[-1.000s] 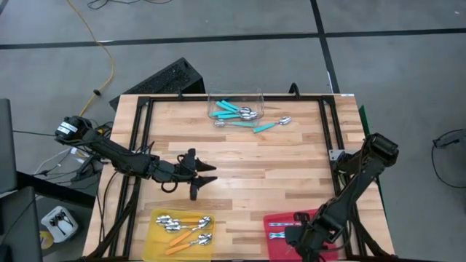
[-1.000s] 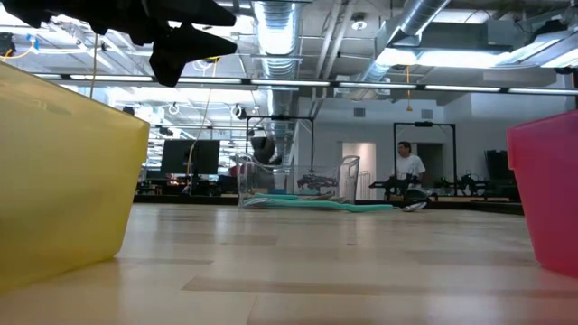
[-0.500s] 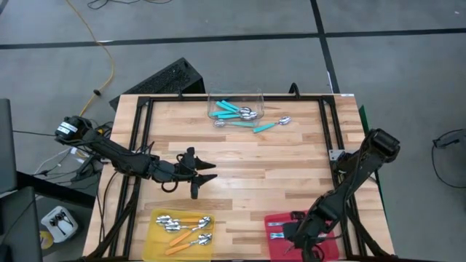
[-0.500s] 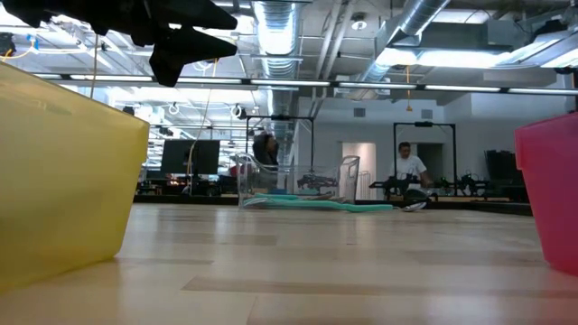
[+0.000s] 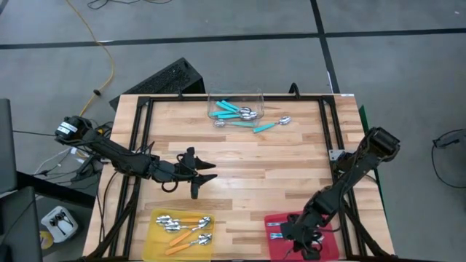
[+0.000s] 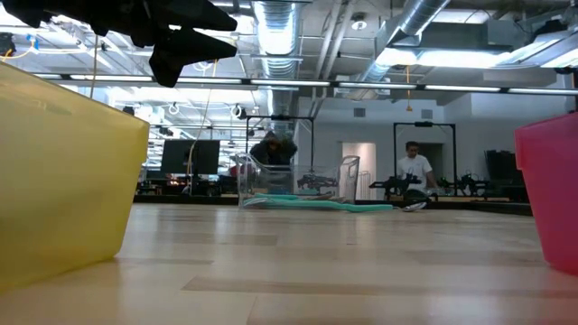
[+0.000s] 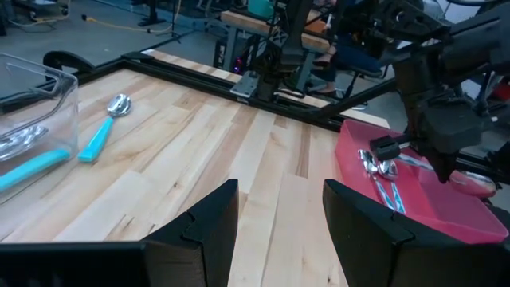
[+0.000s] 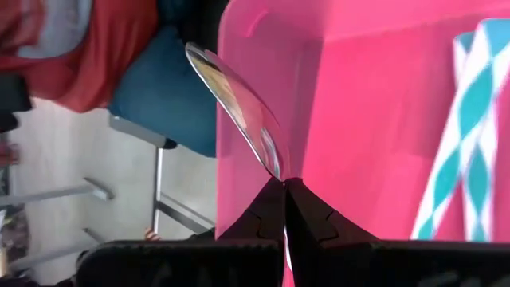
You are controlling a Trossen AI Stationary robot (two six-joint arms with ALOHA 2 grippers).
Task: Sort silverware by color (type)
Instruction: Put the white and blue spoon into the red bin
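A: Items on the bench (image 5: 291, 175), from the left?
B: Left tool (image 5: 205, 173): hovering above the bench's middle, fingers (image 7: 209, 226) spread apart, nothing between them. Yellow tray (image 5: 154, 236), near edge: orange-handled spoons (image 5: 182, 224) inside. Clear tub (image 5: 234, 97), far edge: teal-handled spoons (image 5: 231, 107) inside; one more teal spoon (image 5: 271, 124) lying on the wood just beside it.
A: And the right side?
B: Red tray (image 5: 271, 246), near edge: spoons with striped handles (image 7: 386, 182) lying inside. Right tool (image 5: 298, 231): over that tray, fingers pinched together on a metal spoon (image 8: 237, 108), bowl pointing away from the tool.
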